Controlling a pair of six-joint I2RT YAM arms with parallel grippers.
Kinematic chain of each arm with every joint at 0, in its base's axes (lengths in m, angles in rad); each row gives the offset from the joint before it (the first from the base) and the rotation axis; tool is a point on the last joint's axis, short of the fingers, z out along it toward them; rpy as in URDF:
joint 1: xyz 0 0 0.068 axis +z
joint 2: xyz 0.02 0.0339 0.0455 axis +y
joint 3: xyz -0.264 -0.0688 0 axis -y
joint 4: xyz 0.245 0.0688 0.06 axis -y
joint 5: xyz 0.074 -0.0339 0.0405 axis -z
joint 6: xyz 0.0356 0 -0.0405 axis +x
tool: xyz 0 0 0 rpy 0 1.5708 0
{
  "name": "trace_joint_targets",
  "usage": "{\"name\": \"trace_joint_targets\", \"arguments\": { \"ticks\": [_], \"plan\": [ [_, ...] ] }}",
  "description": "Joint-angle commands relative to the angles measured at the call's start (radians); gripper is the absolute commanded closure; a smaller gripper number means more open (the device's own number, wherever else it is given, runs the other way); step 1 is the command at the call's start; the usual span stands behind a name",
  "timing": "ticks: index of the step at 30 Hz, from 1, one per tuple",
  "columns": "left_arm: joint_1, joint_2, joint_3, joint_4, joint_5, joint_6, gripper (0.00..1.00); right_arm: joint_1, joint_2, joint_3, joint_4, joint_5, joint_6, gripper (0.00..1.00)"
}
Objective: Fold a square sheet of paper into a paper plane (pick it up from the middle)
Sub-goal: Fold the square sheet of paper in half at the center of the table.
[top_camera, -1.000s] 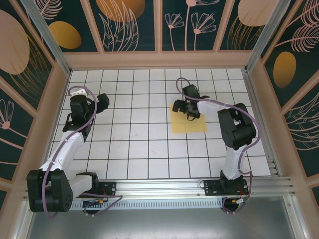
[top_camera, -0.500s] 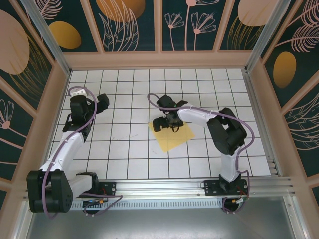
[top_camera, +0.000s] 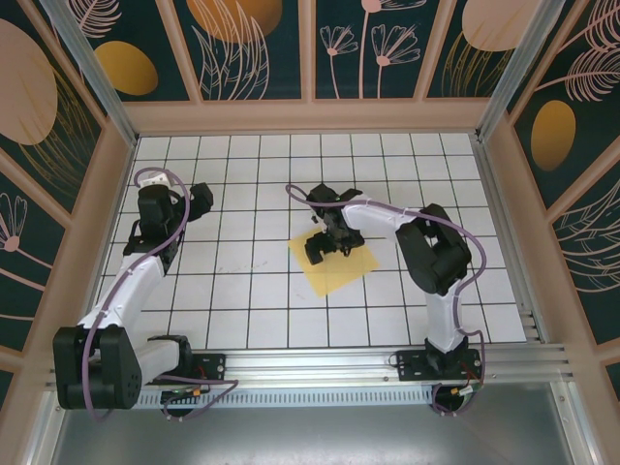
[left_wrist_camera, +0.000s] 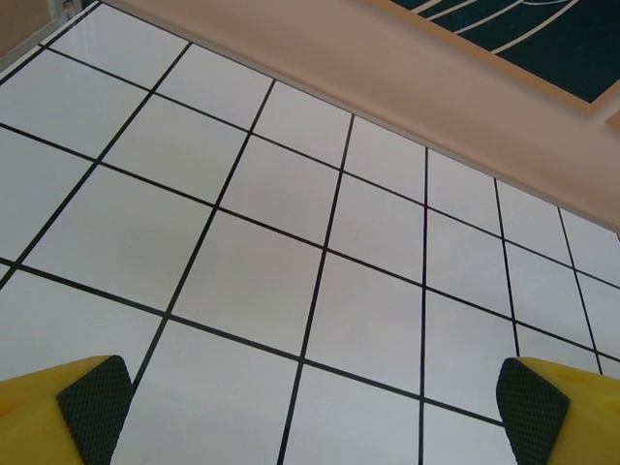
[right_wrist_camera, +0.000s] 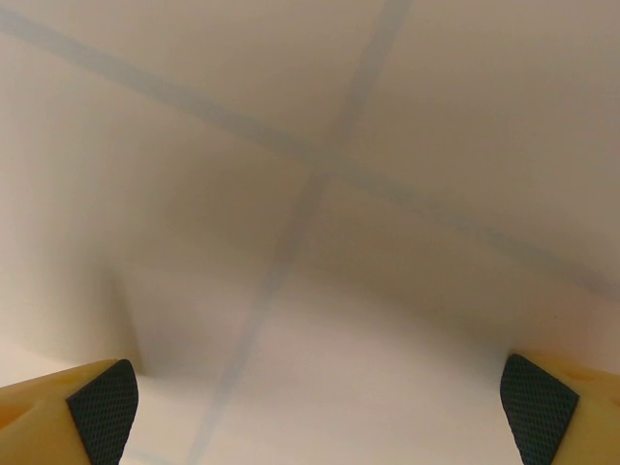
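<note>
Where the square sheet of paper (top_camera: 345,273) lies: flat on the white tiled floor (top_camera: 242,291), near the middle of the table and a little to the right, turned askew to the grid lines
sheet's state: pale yellow, no fold to be seen
right gripper (top_camera: 319,249): low over the far-left part of the sheet, jaws spread wide, nothing between them
right wrist view: paper very close and blurred, faint grid lines showing through it; black pads (right_wrist_camera: 102,402) sit well apart at the lower corners; whether they touch the paper cannot be told
right arm (top_camera: 441,252): rises from its base at near right and reaches left across the sheet's far edge
left gripper (left_wrist_camera: 310,402): at far left, well apart from the sheet, jaws spread wide, holding nothing, bare tiles beneath
beyond the left gripper: a peach wall rail (left_wrist_camera: 436,87)
</note>
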Motion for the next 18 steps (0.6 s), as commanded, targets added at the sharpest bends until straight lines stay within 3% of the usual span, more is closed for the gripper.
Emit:
{"name": "trace_joint_targets", "arguments": {
  "ticks": [1,10,18],
  "plan": [
    [0.005,0.008,-0.002,0.017,0.002,-0.004,0.01,-0.003,0.028,0.032,-0.039,0.008,-0.016,0.01],
    [0.005,0.044,0.011,0.001,-0.001,-0.004,0.01,-0.002,0.073,0.013,-0.034,0.016,-0.008,0.01],
    [0.006,0.052,0.013,-0.002,-0.001,-0.005,0.01,-0.001,0.094,-0.008,-0.031,0.035,0.000,0.11]
  ]
}}
